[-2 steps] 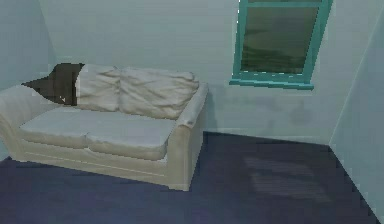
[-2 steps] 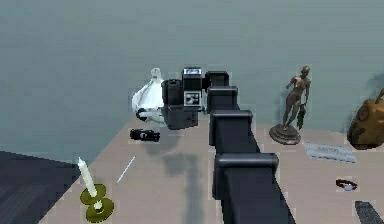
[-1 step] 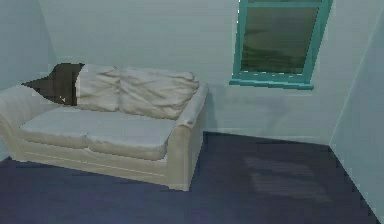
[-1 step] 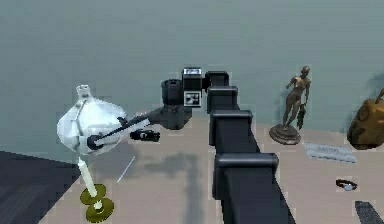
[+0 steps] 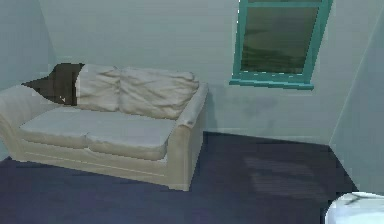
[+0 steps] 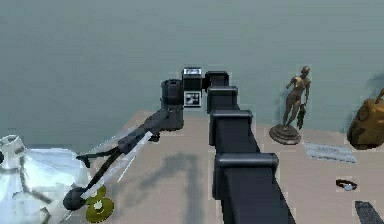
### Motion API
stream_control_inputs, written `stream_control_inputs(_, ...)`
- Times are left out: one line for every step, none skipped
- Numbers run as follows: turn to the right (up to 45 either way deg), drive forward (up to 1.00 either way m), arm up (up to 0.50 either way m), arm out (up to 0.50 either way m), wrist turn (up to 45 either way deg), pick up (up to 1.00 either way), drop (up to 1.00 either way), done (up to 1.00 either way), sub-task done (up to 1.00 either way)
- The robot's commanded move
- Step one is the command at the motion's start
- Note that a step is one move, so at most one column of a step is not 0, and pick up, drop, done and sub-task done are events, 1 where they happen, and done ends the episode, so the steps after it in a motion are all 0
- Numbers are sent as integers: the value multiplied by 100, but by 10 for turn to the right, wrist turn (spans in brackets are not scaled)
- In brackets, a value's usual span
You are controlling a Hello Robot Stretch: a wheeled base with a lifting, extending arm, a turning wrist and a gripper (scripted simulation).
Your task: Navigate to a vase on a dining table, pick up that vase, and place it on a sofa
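Observation:
A cream sofa (image 5: 105,125) with rumpled back cushions and a dark brown cloth (image 5: 62,82) on its left end stands against the far wall in the forward view. In the arm side view the dark arm (image 6: 235,150) reaches over a pale tabletop (image 6: 185,175). The gripper (image 6: 85,195) slants down to the left, its thin fingers (image 6: 120,150) ending near a small olive-yellow thing (image 6: 98,208) on the table. I cannot tell whether it holds anything. A bulky white object (image 6: 30,178) sits just left of the fingers.
A teal-framed window (image 5: 282,40) is in the wall right of the sofa, with dark floor (image 5: 250,170) in front. On the table stand a bronze figure statue (image 6: 294,105), a brown rounded object (image 6: 368,120) and small flat items (image 6: 330,152). A white rounded thing (image 5: 355,208) shows at the forward view's lower right.

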Motion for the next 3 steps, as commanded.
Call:
stream_control_inputs(0, 0, 0, 0, -180, 0, 0, 0, 0)
stream_control_inputs(0, 0, 0, -24, 0, 0, 0, 0, 0)
stream_control_inputs(-450, 0, 0, 0, 0, 0, 0, 0, 0)
